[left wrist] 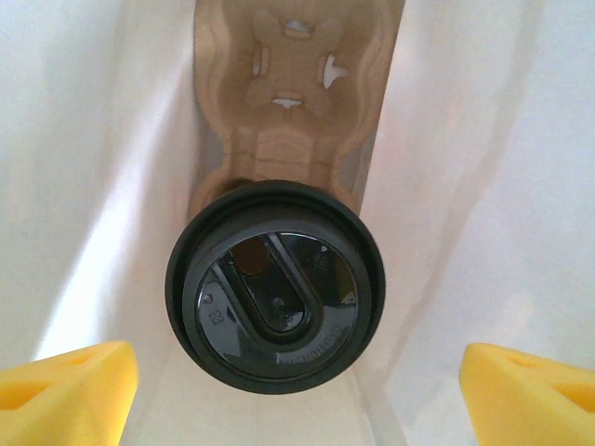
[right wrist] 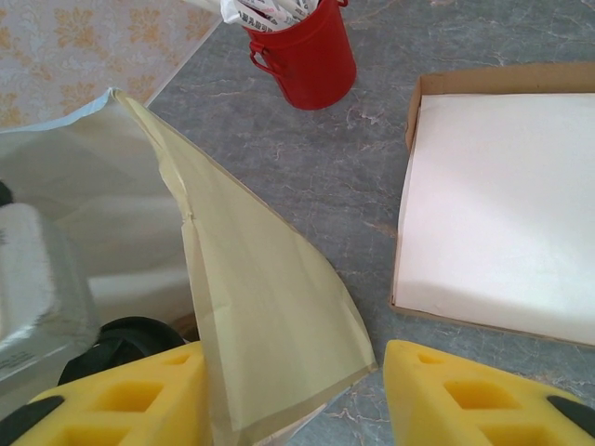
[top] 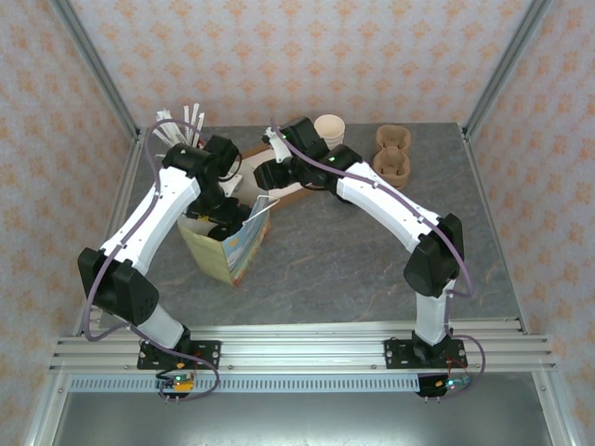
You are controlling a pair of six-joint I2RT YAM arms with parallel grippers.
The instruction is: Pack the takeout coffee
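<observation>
The coffee [left wrist: 274, 288] stands inside the bag [right wrist: 251, 307], seated in a pulp carrier [left wrist: 293, 93] on the bag's floor. The left claw [left wrist: 297, 390] hangs open inside the bag, touching nothing. The right claw [right wrist: 296, 400] is open astride the bag's rim.

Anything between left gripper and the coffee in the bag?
Nothing. In the left wrist view, the stretch from the open left gripper to the takeout coffee is bare.
</observation>
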